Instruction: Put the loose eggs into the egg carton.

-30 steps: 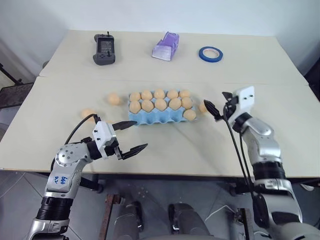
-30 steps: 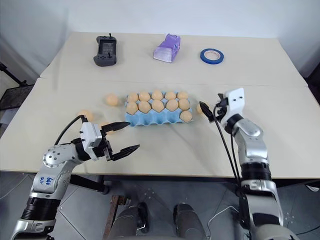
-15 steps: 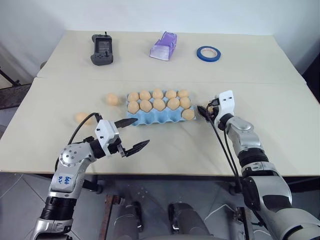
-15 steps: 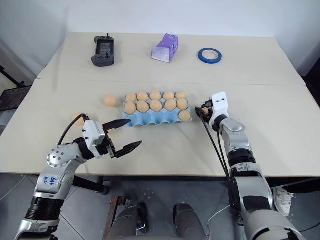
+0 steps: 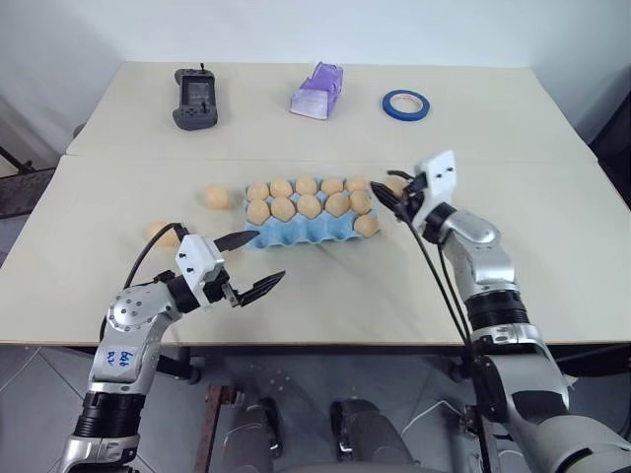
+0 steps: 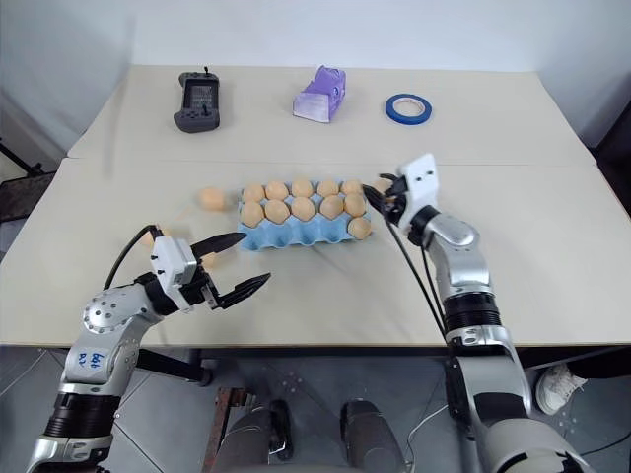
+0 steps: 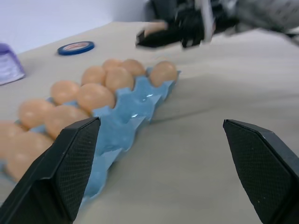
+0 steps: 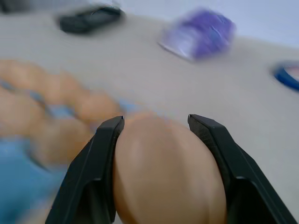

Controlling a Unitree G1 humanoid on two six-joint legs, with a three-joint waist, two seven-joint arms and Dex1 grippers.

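Eggs fill most of the blue egg carton (image 5: 311,222) mid-counter; three loose eggs (image 5: 218,195) lie left of it. Right gripper (image 5: 386,200), previously open beside the carton, now clamps an egg (image 8: 166,170) above the carton's right end. Left gripper (image 5: 248,261) stays wide open.

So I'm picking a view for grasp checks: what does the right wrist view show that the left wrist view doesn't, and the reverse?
Right wrist view alone: an egg clamped between the right pincer's fingers, and a black controller. Left wrist view alone: the left pincer open over bare table, and the right pincer seen from outside. Both: the carton with its eggs, the lilac object and the blue tape.
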